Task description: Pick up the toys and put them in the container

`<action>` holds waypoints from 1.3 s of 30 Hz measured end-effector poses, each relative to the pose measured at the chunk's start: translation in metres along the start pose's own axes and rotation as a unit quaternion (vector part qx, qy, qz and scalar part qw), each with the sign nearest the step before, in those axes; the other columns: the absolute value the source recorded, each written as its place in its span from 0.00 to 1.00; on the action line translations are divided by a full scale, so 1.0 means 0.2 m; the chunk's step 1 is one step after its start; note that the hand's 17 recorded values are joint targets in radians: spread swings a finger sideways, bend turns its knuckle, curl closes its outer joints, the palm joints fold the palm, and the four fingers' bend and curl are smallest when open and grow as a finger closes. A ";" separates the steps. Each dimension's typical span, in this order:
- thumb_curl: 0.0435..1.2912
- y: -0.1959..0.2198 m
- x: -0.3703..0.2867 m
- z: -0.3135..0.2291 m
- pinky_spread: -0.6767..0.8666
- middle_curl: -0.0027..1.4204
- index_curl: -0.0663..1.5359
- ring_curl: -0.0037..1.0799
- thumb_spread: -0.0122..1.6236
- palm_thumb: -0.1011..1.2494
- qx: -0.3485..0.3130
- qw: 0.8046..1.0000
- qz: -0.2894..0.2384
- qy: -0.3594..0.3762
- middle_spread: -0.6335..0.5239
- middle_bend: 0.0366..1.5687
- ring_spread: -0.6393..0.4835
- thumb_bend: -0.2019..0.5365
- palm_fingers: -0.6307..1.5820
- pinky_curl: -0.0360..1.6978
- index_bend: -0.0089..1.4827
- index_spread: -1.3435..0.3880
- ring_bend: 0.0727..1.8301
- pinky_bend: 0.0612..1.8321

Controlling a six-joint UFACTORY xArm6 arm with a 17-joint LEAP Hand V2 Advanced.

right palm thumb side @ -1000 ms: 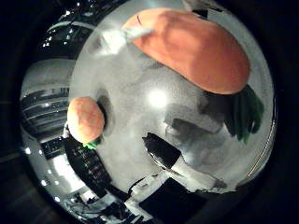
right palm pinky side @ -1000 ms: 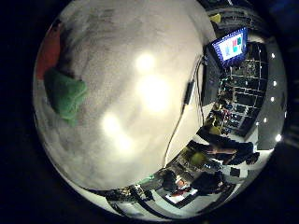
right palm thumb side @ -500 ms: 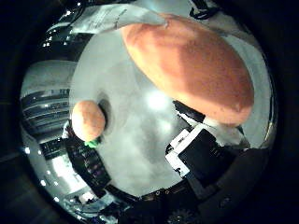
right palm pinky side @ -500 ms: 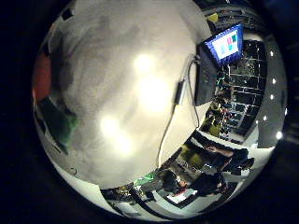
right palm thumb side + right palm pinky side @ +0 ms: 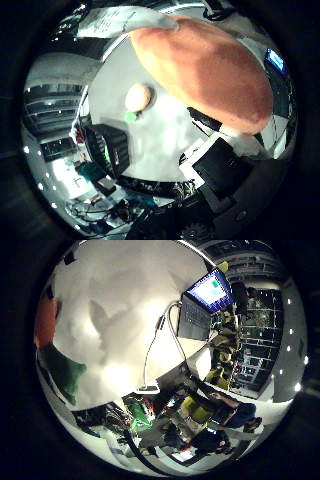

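Robot hand (image 5: 220,175) | curled round plush orange carrot toy (image 5: 210,75); small round toy (image 5: 137,97) on table (image 5: 165,145)

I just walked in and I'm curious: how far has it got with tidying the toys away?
Something green looks put away already; it is in the black container. In hand: a big orange toy fills the view close to the palm, seemingly being picked up. Left: a small orange toy lies on the white table.
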State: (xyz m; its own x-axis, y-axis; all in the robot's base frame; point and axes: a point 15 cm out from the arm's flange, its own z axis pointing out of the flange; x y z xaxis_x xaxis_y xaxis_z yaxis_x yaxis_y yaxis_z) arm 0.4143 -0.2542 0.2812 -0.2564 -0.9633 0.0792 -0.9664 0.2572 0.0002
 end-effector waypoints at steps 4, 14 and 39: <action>0.33 0.21 -0.30 -0.10 0.63 0.30 0.42 0.16 0.64 0.84 0.003 0.998 -0.056 -0.002 0.35 0.35 0.53 0.25 0.48 0.10 0.83 0.55 0.07 0.06; 0.34 0.45 -1.17 -0.18 0.56 0.33 0.39 0.23 0.63 0.83 -0.002 0.985 -0.158 -0.065 0.31 0.41 0.42 0.25 0.62 0.09 0.71 0.55 0.22 0.09; 0.31 0.45 -2.07 -0.05 0.67 0.29 0.28 0.29 0.64 0.69 -0.021 0.948 -0.295 -0.117 0.53 0.12 0.68 0.23 0.27 0.17 0.19 0.48 0.18 0.36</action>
State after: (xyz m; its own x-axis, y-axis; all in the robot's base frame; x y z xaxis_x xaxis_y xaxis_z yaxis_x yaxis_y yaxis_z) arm 0.4343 0.1676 0.2587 0.3254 -0.9301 -0.1705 -0.9428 -0.3329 0.0164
